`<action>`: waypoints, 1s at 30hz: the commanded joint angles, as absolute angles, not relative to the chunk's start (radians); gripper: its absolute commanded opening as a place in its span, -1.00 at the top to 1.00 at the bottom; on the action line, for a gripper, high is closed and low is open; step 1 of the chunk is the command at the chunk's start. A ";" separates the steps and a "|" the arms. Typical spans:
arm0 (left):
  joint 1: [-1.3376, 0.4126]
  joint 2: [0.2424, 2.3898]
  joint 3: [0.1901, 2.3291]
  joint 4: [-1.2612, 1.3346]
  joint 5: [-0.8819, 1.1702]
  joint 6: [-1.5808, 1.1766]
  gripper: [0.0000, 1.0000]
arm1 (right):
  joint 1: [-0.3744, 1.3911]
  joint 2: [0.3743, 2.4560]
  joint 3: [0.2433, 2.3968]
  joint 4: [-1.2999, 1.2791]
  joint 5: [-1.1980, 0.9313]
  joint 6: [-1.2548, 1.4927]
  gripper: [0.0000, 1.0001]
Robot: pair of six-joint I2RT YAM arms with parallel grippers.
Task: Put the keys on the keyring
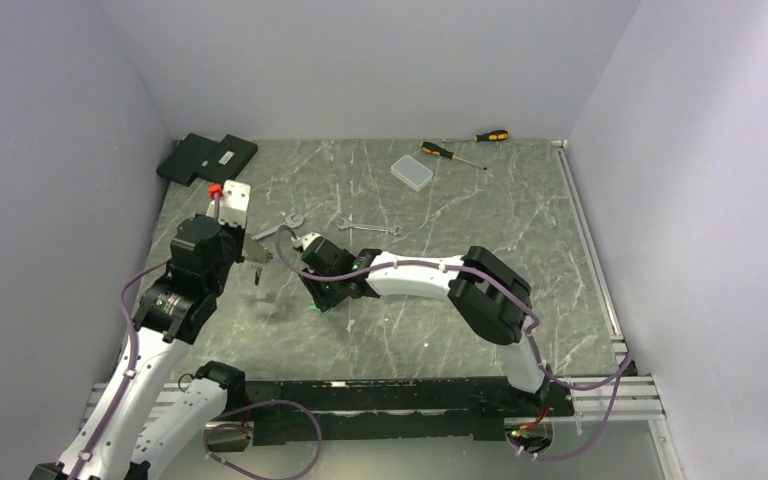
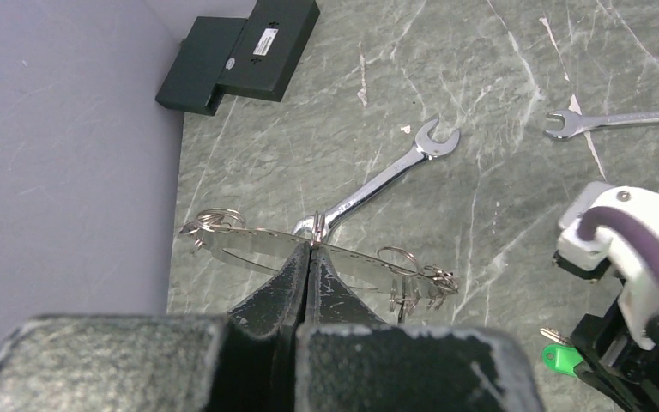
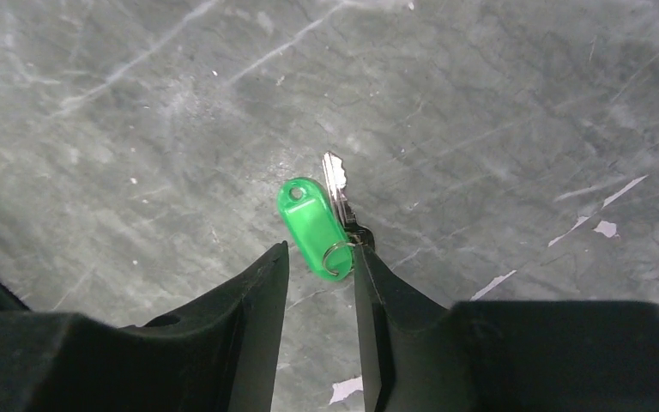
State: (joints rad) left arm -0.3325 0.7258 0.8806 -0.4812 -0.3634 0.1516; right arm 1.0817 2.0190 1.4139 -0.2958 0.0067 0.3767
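My left gripper [image 2: 311,249] is shut on the keyring [image 2: 249,245], a thin pale band held above the table with several small wire rings [image 2: 420,283] hanging at its ends. In the top view this gripper [image 1: 260,262] is at the left. A key [image 3: 335,180] with a green tag [image 3: 313,225] lies flat on the table. My right gripper [image 3: 319,253] is open low over it. Its jaws stand either side of the tag's near end, and the right finger touches the tag's small ring. The green tag also shows in the left wrist view [image 2: 558,358]. No blue-tagged key is in view.
Two silver spanners [image 1: 280,224] [image 1: 370,229] lie behind the grippers. A clear plastic box [image 1: 412,172] and two screwdrivers [image 1: 452,153] [image 1: 485,136] lie at the back. A black box [image 1: 207,156] sits at the back left, by the wall.
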 commanded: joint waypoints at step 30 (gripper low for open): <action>-0.327 0.695 0.862 -0.391 -0.256 0.149 1.00 | 1.080 1.862 1.328 -0.291 0.184 0.240 1.00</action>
